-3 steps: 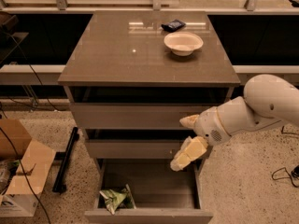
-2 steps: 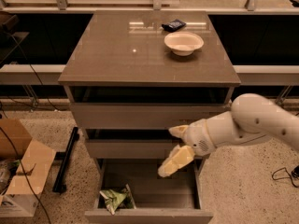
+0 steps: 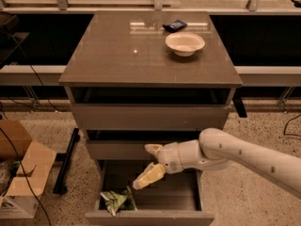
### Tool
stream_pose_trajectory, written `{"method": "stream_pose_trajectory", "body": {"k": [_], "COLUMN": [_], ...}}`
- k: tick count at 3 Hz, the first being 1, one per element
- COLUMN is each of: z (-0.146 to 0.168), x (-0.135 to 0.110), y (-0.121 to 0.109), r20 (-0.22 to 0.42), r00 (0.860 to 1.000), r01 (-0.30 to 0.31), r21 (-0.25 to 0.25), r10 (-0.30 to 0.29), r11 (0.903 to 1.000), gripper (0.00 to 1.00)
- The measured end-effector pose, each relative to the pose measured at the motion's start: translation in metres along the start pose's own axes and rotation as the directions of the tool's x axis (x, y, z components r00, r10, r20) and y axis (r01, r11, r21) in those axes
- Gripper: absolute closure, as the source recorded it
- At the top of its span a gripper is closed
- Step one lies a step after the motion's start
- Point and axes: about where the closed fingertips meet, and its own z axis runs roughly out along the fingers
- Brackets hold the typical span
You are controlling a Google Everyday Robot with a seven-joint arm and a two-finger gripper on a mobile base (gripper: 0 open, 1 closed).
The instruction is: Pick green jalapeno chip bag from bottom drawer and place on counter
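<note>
The green jalapeno chip bag (image 3: 115, 200) lies crumpled at the front left of the open bottom drawer (image 3: 149, 216). My gripper (image 3: 148, 164) reaches in from the right on a white arm and hangs over the drawer, just above and to the right of the bag. Its two cream fingers are spread apart and hold nothing. One finger (image 3: 148, 175) points down towards the bag. The counter (image 3: 117, 55) is the glossy grey-brown top of the cabinet.
A white bowl (image 3: 185, 43) and a small dark blue packet (image 3: 175, 25) sit at the back right of the counter. The two upper drawers stand slightly open. Cardboard boxes (image 3: 19, 168) and cables lie on the floor at the left.
My gripper and arm have moved left and down, from beside the middle drawer's right end to over the open bottom drawer, closer to the bag. The bag has not moved.
</note>
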Motion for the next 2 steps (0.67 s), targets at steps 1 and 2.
{"method": "stream_pose_trajectory", "body": {"k": [1,2], "z": [0.036,0.074], "x": [0.022,0.069], "y": [-0.016,-0.039], "r20": [0.029,0.039], "r00": [1.0,0.995], "r01": [-0.01,-0.088], "r21": [-0.022,-0.049], "r10": [0.01,0.09], "r11": [0.9997,0.9949], "gripper": [0.0,0.0]}}
